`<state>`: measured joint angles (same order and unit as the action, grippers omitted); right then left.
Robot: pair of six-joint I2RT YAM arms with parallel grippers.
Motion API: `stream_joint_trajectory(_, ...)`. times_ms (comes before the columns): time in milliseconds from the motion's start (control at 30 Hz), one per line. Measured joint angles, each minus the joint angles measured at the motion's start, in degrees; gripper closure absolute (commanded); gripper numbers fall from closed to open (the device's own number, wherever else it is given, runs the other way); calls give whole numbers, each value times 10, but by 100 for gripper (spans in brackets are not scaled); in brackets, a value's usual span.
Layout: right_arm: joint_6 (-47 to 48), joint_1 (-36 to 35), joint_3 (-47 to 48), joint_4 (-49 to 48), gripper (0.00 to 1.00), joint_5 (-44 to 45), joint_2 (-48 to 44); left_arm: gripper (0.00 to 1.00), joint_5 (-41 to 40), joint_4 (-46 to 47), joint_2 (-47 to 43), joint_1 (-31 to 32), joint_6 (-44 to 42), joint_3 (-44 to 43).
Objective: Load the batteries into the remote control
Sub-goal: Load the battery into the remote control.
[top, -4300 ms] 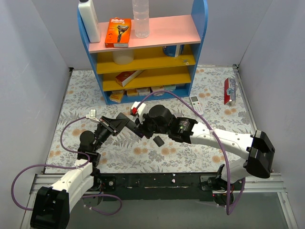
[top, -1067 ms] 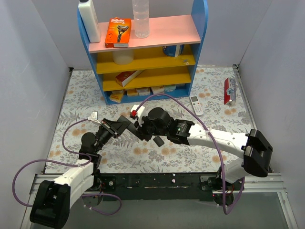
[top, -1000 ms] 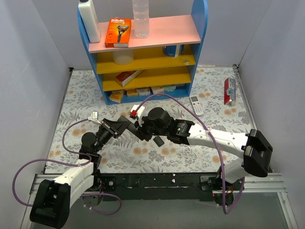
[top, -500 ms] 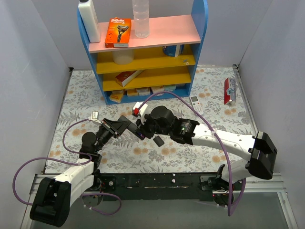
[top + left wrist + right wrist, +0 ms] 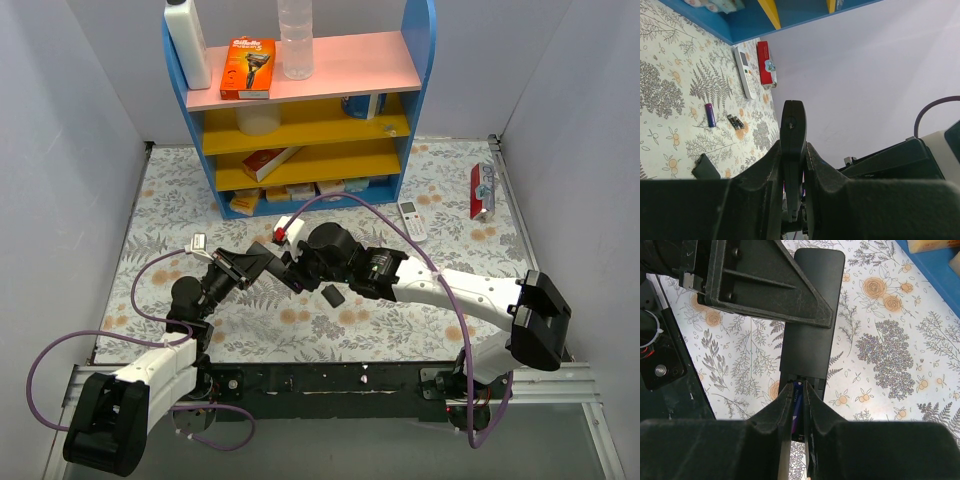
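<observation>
My left gripper (image 5: 258,264) is shut on a black remote (image 5: 272,256), held above the mat. In the left wrist view the remote (image 5: 792,120) stands edge-on between the fingers (image 5: 815,165). My right gripper (image 5: 799,386) is shut on a purple-blue battery (image 5: 798,412), whose tip is at the open compartment at the near end of the remote (image 5: 810,325). In the top view the right gripper (image 5: 293,272) meets the remote's end. Another purple battery (image 5: 710,114) and two dark ones (image 5: 735,121) lie on the mat.
The black battery cover (image 5: 331,296) lies on the mat below the right wrist. A white remote (image 5: 411,220) lies in front of the blue shelf (image 5: 300,100). A red package (image 5: 482,189) lies at the far right. White walls enclose the floral mat (image 5: 180,200).
My right arm has shifted slightly left, staying at the remote's end with the battery. The left arm and remote have held still.
</observation>
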<state>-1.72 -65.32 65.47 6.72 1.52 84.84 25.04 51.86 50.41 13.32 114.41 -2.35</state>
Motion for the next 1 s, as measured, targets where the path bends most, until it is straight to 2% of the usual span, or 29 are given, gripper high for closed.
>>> stream_joint_trajectory(300,-3,1,0,0,84,-4,3,100,0,-1,0,0,-2,0)
stream_joint_trajectory(700,-11,4,0,0,79,-20,7,100,-1,2,1,0,-7,0)
stream_joint_trajectory(800,-11,4,0,0,84,-26,9,100,-2,5,0,0,-8,0)
stream_joint_trajectory(833,-11,4,0,0,91,-28,9,100,-2,5,0,0,-8,0)
stream_joint_trajectory(900,-10,4,0,0,97,-31,9,100,-2,5,0,0,-9,1)
stream_joint_trajectory(1000,-10,6,0,0,99,-36,9,100,-3,4,0,0,-12,1)
